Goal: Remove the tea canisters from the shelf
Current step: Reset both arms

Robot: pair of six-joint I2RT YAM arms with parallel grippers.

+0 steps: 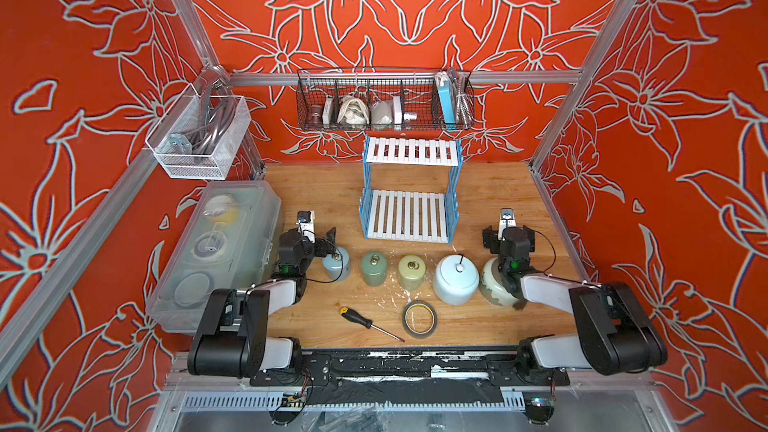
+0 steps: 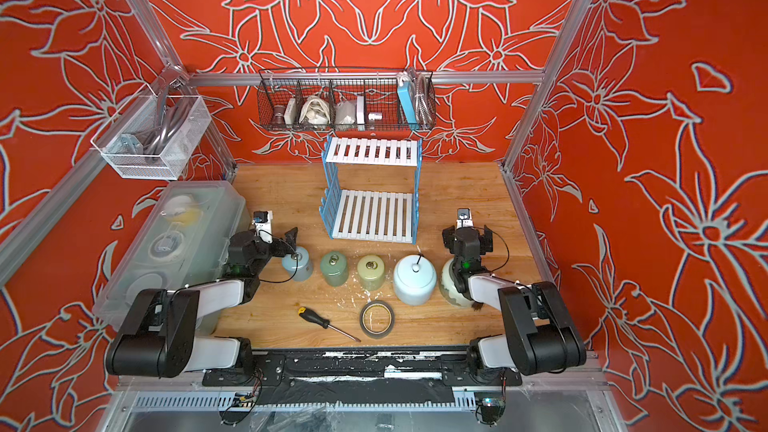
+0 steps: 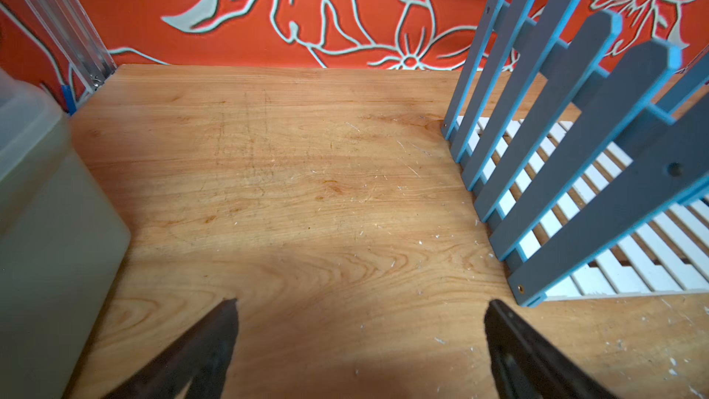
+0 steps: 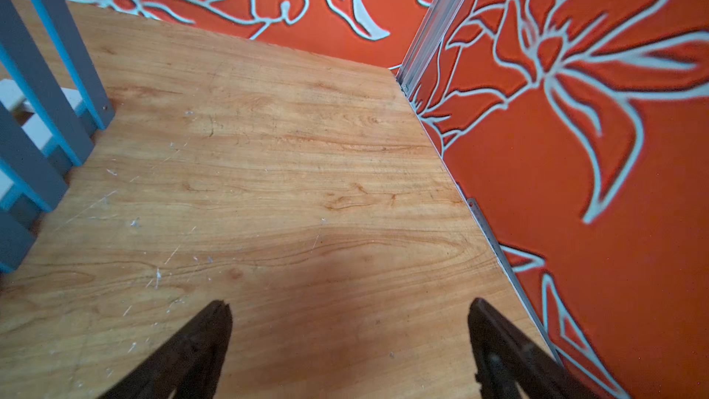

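Screwdriver (image 1: 365, 320) and tape roll (image 1: 419, 319) lie near canisters (image 1: 456, 280).

Both top views are bright and evenly lit from overhead, with saturated colour. The posts (image 1: 187, 14) splay outward at the edges, and the wall (image 1: 415, 14) outlines carry coloured fringes. The canisters (image 1: 374, 270) cast short, soft shadows on the table (image 1: 316, 197). In the wrist views the wood is sharp mid-frame. The left gripper (image 3: 360, 308) and right gripper (image 4: 349, 308) show dark, blurred fingers beside a soft shadow, and the shelf (image 3: 575, 128) pickets look grey in shade.
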